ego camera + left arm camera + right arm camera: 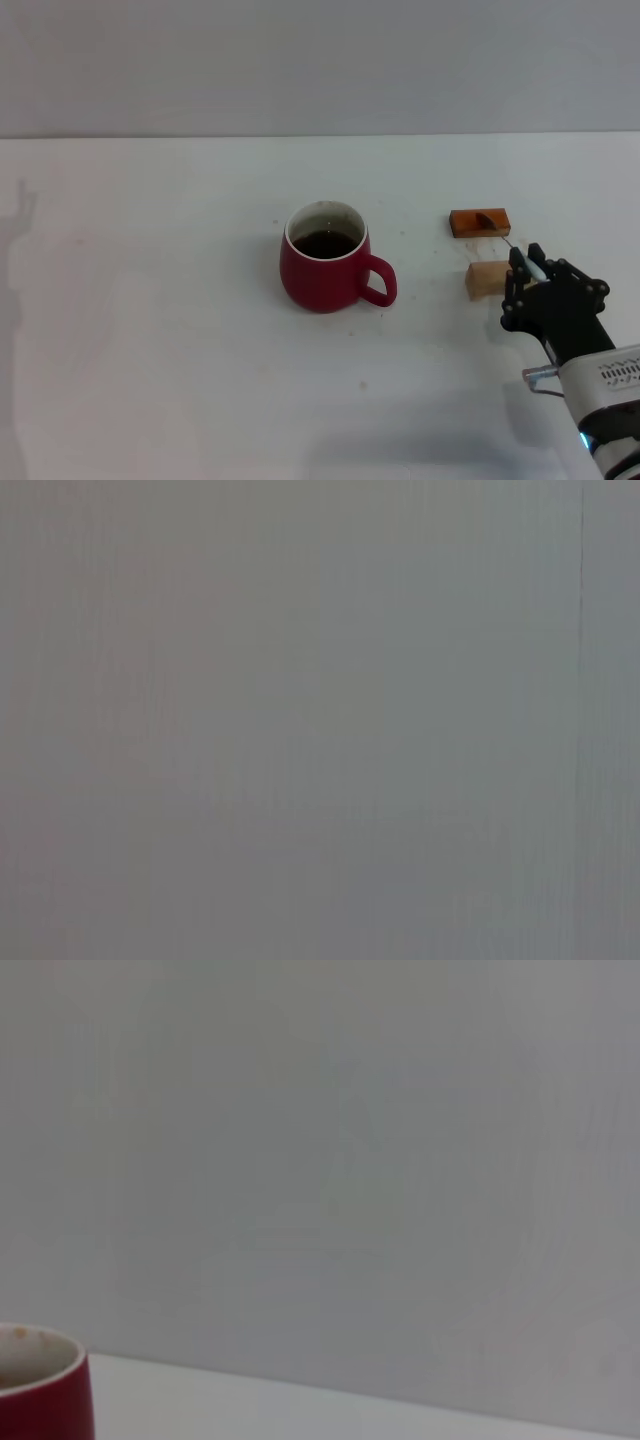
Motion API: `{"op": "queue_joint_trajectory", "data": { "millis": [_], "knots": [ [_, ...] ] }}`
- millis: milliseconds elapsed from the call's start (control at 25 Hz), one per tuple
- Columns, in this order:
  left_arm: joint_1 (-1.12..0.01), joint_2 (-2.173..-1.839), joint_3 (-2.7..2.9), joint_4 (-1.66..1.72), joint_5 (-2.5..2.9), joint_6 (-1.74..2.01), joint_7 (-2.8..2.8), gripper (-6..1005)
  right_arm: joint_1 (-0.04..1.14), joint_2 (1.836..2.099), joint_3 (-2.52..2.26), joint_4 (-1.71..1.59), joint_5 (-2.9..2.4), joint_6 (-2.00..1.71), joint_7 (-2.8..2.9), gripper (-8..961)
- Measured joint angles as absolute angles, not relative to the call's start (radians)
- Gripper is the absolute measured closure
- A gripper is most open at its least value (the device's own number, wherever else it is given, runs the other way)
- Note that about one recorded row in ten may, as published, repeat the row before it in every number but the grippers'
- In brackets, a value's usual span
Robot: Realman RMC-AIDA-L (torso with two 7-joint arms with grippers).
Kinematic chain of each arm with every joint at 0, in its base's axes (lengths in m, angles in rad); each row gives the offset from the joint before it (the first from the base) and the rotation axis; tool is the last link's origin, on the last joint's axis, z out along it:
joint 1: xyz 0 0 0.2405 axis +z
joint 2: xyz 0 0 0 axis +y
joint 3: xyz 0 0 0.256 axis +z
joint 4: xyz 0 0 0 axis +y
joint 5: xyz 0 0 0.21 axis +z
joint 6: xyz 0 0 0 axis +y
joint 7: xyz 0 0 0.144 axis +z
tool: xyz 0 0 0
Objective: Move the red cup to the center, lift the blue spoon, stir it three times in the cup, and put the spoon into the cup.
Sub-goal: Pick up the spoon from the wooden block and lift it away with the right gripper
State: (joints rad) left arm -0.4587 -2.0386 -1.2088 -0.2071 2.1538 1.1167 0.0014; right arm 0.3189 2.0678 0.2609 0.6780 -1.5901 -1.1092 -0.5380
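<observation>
1. Reaching in from the near right corner of the white table (150,330), the right gripper (530,268) was closed on the blue spoon (535,266), its pale handle showing between the black fingers and its thin neck and dark bowl beyond them.
2. Just beyond and beside the gripper, toward the table's middle, a tan wooden block (484,280) lay on the surface, close to the fingertips.
3. Level with that block and well to its left, the red cup (326,260) stood upright near the table's center, dark liquid visible inside its white rim, its loop handle pointing toward the right arm.
4. Farther back on the right, an orange-brown block (480,222) rested apart from the tan one, with the held spoon's thin neck and dark bowl reaching over it.
5. Seen from the right wrist, the cup's rim (40,1380) sat at the frame's edge against a plain gray wall.
6. Left arm was out of sight; its wrist camera showed only blank gray.
</observation>
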Motion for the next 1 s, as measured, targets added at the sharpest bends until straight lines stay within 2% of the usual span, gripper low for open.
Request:
{"op": "queue_joint_trajectory", "data": {
  "millis": [1000],
  "knots": [
    [-0.460, -2.036, -1.209, -0.207, 2.154, 1.117, 0.001, 138, 0.306, 2.076, 0.290, 0.650, -1.582, -1.045, -0.496, 819]
  ]
}}
